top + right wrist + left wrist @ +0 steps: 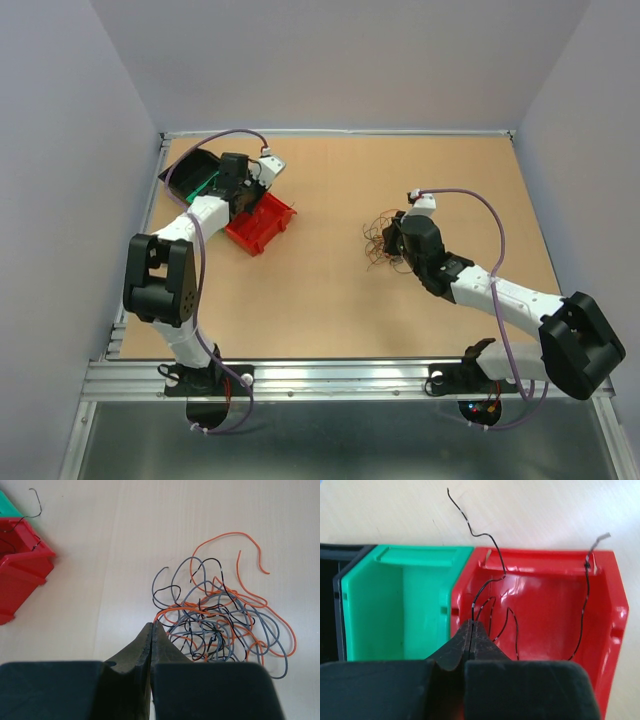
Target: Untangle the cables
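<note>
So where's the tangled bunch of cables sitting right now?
In the top view the bunch of cables lies on the table right of centre, beside the right arm's fingers, well apart from the red bin on the left.

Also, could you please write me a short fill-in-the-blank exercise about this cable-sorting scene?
1. The thin wires inside the red bin are all ___.
2. The neighbouring bin touching it is ___.
3. The tangled bunch on the table lies in front of the right hand, whose jaws are ___.
4. Besides grey and black, the tangled bunch contains ___ wires.
Missing words: black; green; shut; orange.
</note>
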`<state>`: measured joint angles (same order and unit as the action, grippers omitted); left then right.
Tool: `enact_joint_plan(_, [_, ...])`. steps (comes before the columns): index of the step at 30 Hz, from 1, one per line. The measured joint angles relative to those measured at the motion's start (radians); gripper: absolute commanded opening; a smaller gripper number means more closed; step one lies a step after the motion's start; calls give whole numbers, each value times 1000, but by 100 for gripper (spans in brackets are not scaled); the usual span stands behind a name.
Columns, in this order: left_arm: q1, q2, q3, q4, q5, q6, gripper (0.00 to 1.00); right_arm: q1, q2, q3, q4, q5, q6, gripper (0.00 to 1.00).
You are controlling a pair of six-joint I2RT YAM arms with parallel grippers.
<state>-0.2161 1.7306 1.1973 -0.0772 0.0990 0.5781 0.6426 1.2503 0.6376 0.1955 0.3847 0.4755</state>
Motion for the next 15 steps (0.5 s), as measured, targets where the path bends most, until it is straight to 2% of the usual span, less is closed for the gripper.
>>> enact_joint_plan(8, [9,-198,-127,24,54,19,0,0,0,0,0,-1,0,1])
enact_joint_plan(15, [18,-292,-101,-8,76,21,0,0,0,0,0,-1,0,1])
